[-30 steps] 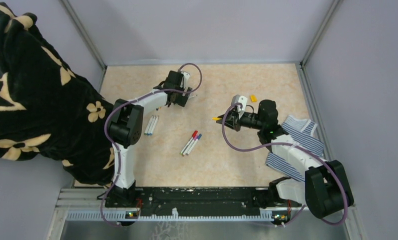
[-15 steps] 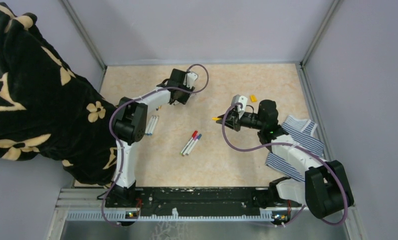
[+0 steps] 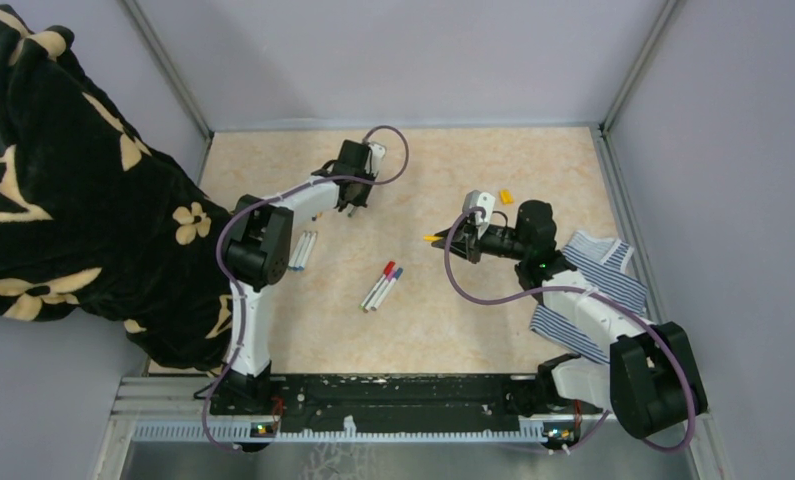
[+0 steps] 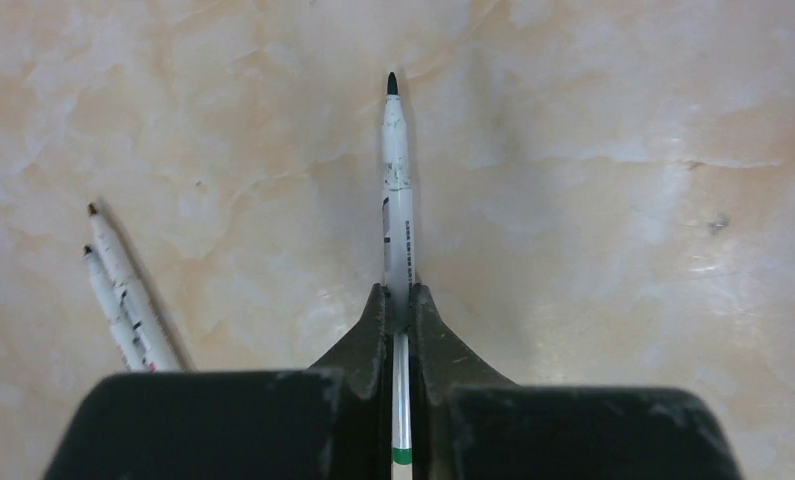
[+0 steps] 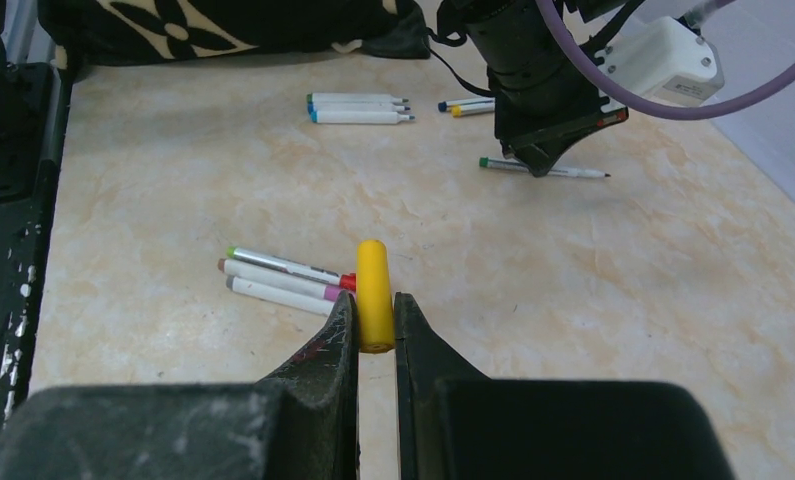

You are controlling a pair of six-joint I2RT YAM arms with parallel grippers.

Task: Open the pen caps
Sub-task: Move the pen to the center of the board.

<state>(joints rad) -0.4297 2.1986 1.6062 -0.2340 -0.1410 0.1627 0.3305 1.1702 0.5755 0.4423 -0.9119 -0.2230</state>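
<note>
Left gripper (image 4: 398,300) — pen (image 4: 397,190); right gripper (image 5: 376,305) — yellow cap (image 5: 373,285)

In the left wrist view, the green-tipped pen (image 4: 397,200) is running down between the pinching fingers of the left gripper (image 4: 396,300), and its rear end is showing just above the bottom edge. The gripper's body is covering the lower ends of two pens (image 4: 123,290) at left. In the right wrist view, the right gripper (image 5: 375,300) is clamping the yellow cap (image 5: 373,265) and masking its lower flanks. The cap is also blocking the ends of three pens (image 5: 273,278) behind it. From above, the right arm (image 3: 588,308) is overlapping the striped cloth (image 3: 613,270).
</note>
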